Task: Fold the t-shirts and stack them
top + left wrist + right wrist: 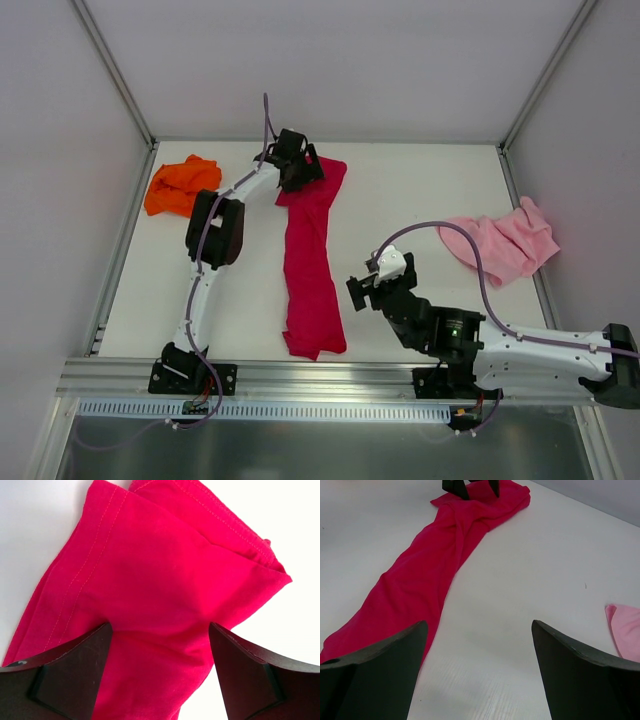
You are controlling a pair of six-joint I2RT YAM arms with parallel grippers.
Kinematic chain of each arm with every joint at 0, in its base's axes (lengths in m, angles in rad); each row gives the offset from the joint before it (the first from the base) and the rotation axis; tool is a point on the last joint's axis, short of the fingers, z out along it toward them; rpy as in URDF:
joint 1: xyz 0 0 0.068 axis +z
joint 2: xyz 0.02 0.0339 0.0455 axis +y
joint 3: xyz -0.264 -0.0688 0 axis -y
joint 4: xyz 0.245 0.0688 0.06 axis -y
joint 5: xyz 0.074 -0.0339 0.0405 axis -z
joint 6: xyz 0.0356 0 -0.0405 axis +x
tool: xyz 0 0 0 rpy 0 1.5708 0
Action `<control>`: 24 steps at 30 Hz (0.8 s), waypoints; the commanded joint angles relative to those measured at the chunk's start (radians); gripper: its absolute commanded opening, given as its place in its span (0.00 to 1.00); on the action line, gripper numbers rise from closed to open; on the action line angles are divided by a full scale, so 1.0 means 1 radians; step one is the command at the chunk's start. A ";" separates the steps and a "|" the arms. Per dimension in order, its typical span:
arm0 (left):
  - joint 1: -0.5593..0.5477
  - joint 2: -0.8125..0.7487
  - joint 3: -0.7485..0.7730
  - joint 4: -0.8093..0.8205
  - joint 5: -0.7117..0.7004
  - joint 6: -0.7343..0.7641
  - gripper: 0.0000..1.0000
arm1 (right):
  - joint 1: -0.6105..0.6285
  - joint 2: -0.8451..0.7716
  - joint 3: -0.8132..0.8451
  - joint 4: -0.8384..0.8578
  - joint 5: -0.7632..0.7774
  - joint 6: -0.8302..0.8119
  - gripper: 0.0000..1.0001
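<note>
The crimson red t-shirt [310, 265] lies stretched in a long, narrow strip down the middle of the table. My left gripper [303, 166] is at its far end. In the left wrist view the left gripper [160, 626] is open, with the red cloth [160, 565] spread under and between the fingers. My right gripper [360, 290] is open and empty, just right of the strip's near half. In the right wrist view the right gripper [479, 623] hangs over bare table, with the red shirt [415, 585] to its left. The orange t-shirt [180, 185] lies crumpled at the back left. The pale pink t-shirt [505, 242] lies crumpled at the right.
The white table [420, 190] is fenced by grey walls with metal posts at the left, back and right. A metal rail [320, 375] runs along the near edge by the arm bases. A corner of the pink shirt [626, 630] shows in the right wrist view.
</note>
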 commanded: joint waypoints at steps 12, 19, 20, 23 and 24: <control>0.062 -0.115 -0.107 -0.002 -0.035 0.016 0.87 | 0.019 0.029 0.008 0.025 0.043 -0.001 0.90; -0.033 -0.434 -0.460 0.348 -0.140 0.253 0.98 | 0.019 0.113 0.001 0.078 -0.006 -0.012 0.90; -0.041 -0.485 -0.478 0.356 -0.143 0.270 0.98 | 0.019 0.140 0.007 0.078 -0.003 -0.013 0.90; -0.039 -0.580 -0.569 0.434 -0.124 0.288 0.99 | 0.021 0.168 0.029 0.075 -0.011 -0.015 0.90; -0.042 -0.603 -0.596 0.448 -0.096 0.294 0.99 | 0.021 0.176 0.029 0.076 -0.011 -0.013 0.91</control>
